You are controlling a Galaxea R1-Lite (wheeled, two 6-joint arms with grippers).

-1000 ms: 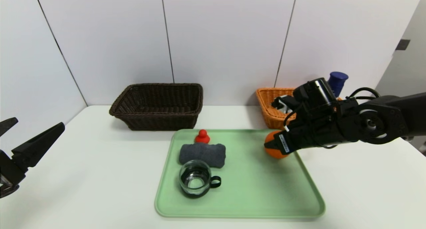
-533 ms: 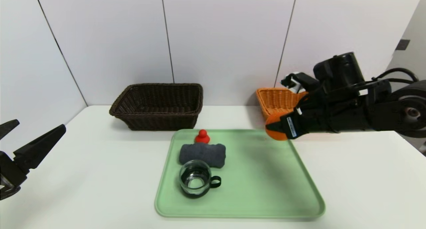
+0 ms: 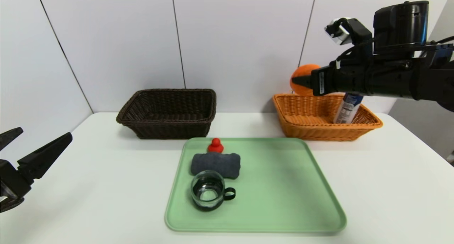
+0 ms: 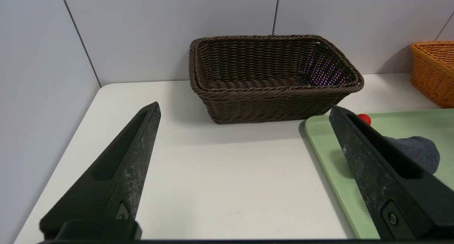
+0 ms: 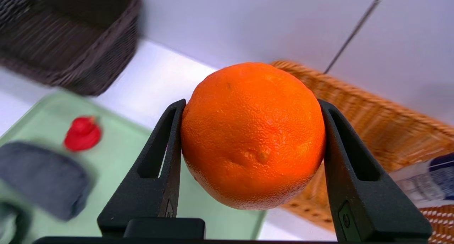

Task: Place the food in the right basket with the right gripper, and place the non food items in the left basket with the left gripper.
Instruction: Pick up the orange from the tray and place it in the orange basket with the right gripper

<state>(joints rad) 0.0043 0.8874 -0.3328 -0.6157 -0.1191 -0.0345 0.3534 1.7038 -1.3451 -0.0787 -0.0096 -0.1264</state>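
White tabletop [image 3: 106,201] w/ pale panelled wall behind. Flat light-green plastic tray [image 3: 276,201] sits centre, near the front edge.

Right gripper [image 3: 301,81] is up in the air, level w/ the wall panels, above the near-left corner of the orange woven wicker basket [image 3: 319,125] at back right. It's clamped on a round orange fruit [image 3: 301,77]; right wrist view shows both black fingers [image 5: 156,159] pressed against the fruit's sides [image 5: 253,134], fruit well clear of table and tray. Fruit is not in the basket yet. Inside that basket: an upright white bottle w/ blue label [image 3: 348,107], leaning toward the right side, top hidden behind the arm.

Left gripper [image 3: 35,144] is at the far left edge, raised, over the table's left side, well apart from the tray. Fingers spread wide, nothing between them; left wrist view shows bare table in the gap [image 4: 244,112].

Dark brown woven wicker basket [image 3: 166,112] stands at back left-centre, just behind the tray's far-left corner; no items seen inside from either view.

On the tray, left half, in a row front to back: clear glass cup w/ black handle [image 3: 209,190], touching or just in front of a rolled dark grey cloth [image 3: 216,164]; small red rubber duck-shaped toy [image 3: 215,145] just behind the cloth, near the tray's far rim. Right half of tray is bare green.
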